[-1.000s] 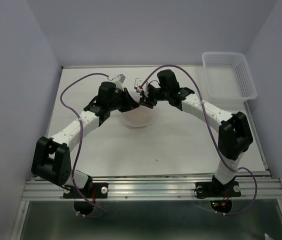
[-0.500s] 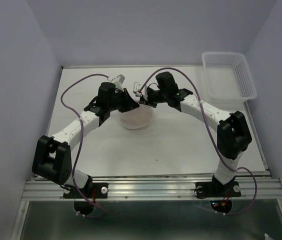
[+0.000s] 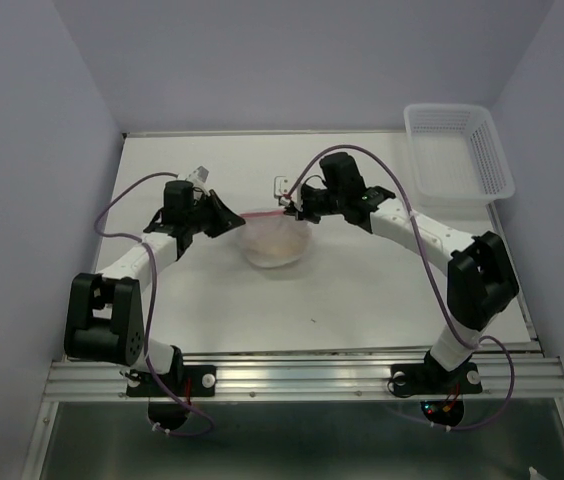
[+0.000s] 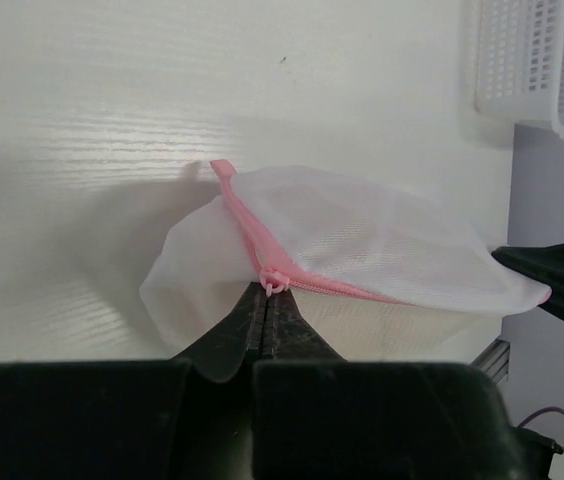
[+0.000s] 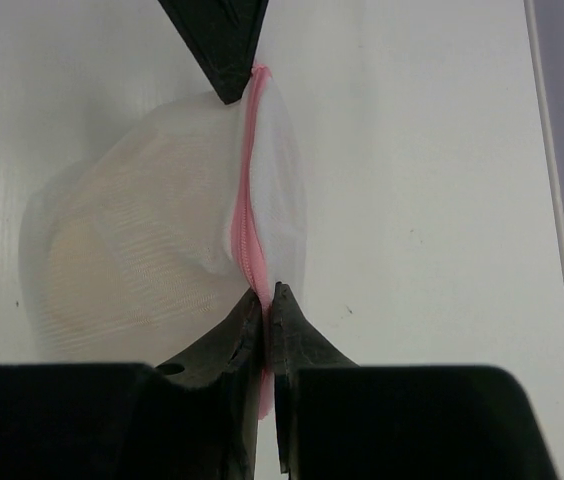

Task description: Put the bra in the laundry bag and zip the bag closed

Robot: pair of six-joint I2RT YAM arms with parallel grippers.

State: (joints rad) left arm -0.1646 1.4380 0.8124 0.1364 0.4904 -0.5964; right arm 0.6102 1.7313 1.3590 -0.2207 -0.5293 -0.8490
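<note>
Your right fingers [image 5: 224, 340] have just clamped the bag's [image 3: 277, 242] zipper [image 5: 247, 200]; left fingers [image 4: 294, 335], shut on the pull [image 4: 274, 283], draw it taut. Bra [image 5: 82, 270] inside, you're zipping.

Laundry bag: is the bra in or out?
In. The tan bra shows through the white mesh of the laundry bag; none visible outside.

The laundry bag [image 4: 382, 240] is translucent white mesh with a fine woven sheen, edged by a pink zipper [image 4: 247, 225]. The bra [image 5: 92, 270] shows pale beige through it. The left gripper [image 4: 265, 300] and right gripper [image 5: 267, 300] are black. The table [image 3: 362, 290] is white with faint grain streaks, the basket [image 3: 444, 108] white with a slotted grid, the cables [image 3: 112, 203] purple, the walls [image 3: 312, 60] pale lavender.
</note>
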